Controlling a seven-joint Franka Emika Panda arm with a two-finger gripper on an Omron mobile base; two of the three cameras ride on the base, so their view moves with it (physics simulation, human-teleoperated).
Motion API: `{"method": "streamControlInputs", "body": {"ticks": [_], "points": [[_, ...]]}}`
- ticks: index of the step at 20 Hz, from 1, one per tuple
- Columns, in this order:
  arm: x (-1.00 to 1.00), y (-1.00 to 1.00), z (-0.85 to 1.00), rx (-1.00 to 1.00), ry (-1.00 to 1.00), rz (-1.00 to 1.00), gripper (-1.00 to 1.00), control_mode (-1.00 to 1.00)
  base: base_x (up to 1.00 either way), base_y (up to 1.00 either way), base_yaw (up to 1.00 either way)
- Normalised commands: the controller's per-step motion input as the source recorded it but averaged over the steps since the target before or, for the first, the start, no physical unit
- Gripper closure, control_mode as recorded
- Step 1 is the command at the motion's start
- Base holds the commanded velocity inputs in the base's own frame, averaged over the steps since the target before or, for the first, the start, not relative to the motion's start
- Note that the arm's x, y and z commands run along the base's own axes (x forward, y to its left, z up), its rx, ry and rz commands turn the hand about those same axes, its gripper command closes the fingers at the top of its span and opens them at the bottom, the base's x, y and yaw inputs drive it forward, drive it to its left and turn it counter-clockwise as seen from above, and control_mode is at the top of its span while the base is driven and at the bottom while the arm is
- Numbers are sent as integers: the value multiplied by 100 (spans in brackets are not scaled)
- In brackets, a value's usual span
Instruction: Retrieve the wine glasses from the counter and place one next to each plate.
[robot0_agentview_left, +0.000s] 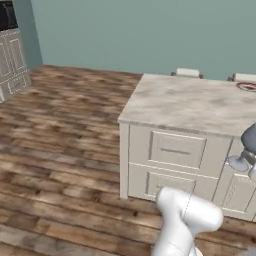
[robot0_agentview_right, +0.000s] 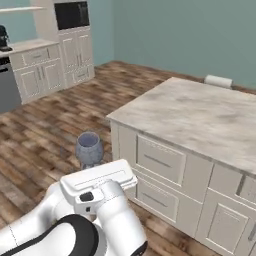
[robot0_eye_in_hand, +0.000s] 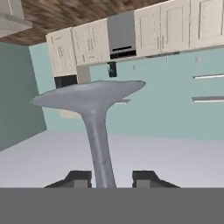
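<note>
Gripper: the gripper (robot0_eye_in_hand: 112, 178) is closed on the thin stem of a wine glass (robot0_eye_in_hand: 94, 113); in the hand view one dark finger tip (robot0_eye_in_hand: 78, 178) stands at each side of the stem.
Wine glass: smoky grey and translucent. In the hand view its round foot spreads wide at the far end of the stem. In the right base view its rounded bowl (robot0_agentview_right: 89, 148) shows just beyond the white hand, in the air over the wooden floor (robot0_agentview_right: 35, 130), left of the bar top. In the left base view the same glass (robot0_agentview_left: 246, 150) is at the right edge, in front of the drawers.
Inside the glass: nothing can be seen in the bowl; it looks empty, but I cannot tell for certain.
Bar top: a long marbled bar top (robot0_agentview_left: 195, 102) with cream drawers (robot0_agentview_left: 175, 150) stands to the right of the arm, near to it.
Plate: a plate with reddish-brown rim (robot0_agentview_left: 247, 86) lies on the far right part of the bar top, cut by the picture edge; what is on it I cannot tell.
Far left: cream panelled cabinets (robot0_agentview_right: 60, 62) stand along the far wall, well apart from the glass.
</note>
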Motion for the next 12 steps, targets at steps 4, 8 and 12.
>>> {"method": "streamControlInputs", "body": {"ticks": [4, 8, 12], "points": [[0, 0, 0, 0, 0, 0, 100, 100, 0, -82, -57], [0, 0, 0, 0, 0, 0, 100, 100, 0, -72, -47], [0, 0, 0, 0, 0, 0, 100, 100, 0, 100, -45]]}}
